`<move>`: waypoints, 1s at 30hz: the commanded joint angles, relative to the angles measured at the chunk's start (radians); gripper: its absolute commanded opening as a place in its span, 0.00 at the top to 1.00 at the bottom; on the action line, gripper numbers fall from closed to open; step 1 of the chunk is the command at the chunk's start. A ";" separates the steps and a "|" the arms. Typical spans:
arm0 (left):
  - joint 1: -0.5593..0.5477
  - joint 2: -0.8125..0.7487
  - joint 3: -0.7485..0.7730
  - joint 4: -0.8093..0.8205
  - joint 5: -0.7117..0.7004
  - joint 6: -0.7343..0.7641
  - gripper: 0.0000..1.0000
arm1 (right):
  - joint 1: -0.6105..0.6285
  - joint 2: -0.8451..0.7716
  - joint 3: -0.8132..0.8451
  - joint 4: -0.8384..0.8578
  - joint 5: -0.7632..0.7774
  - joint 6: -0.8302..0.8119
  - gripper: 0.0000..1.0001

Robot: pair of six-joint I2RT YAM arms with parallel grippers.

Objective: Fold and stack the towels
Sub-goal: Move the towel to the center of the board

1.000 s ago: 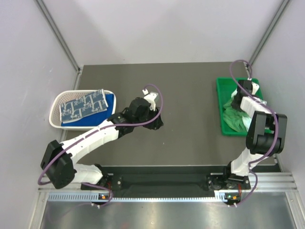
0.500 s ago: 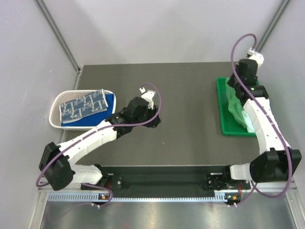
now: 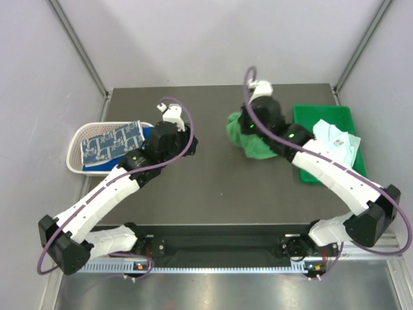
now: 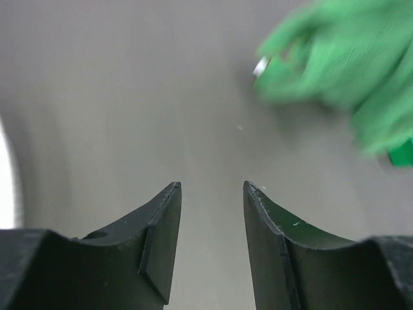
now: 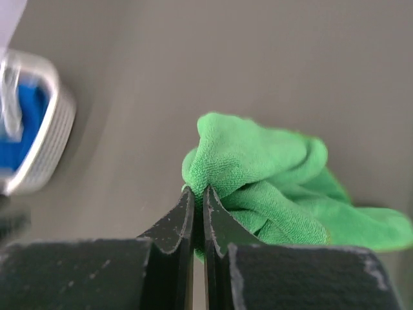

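The bright green towel (image 3: 250, 141), bunched near 1 o'clock of the tabletop (image 3: 213, 194) centre, is pinched at a fold by the closed right claw (image 5: 199, 194). The left claw (image 4: 211, 188), half parted and empty, is held near 10 o'clock. The cloth is judged light, limp and grippy; a corner is best taken for spreading.

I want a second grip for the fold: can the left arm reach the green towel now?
Probably yes. The left gripper is open and empty, with only bare table between it and the green towel, which the right gripper holds pinched.
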 commanded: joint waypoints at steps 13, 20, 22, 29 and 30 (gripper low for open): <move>0.293 0.028 -0.127 0.084 0.183 -0.108 0.51 | 0.691 0.094 -0.325 0.259 -0.080 0.047 0.96; 0.263 0.260 -0.107 0.153 0.338 -0.120 0.53 | 0.736 -0.001 -0.459 0.176 0.003 0.150 0.56; 0.245 0.340 -0.076 0.159 0.354 -0.099 0.53 | 0.707 -0.052 -0.459 0.115 0.089 0.194 0.53; 0.210 0.562 0.068 0.122 0.369 -0.030 0.55 | 0.400 -0.100 -0.546 0.052 0.107 0.308 0.55; 0.201 0.601 0.083 0.101 0.363 -0.017 0.55 | 0.371 -0.103 -0.559 0.064 0.101 0.305 0.54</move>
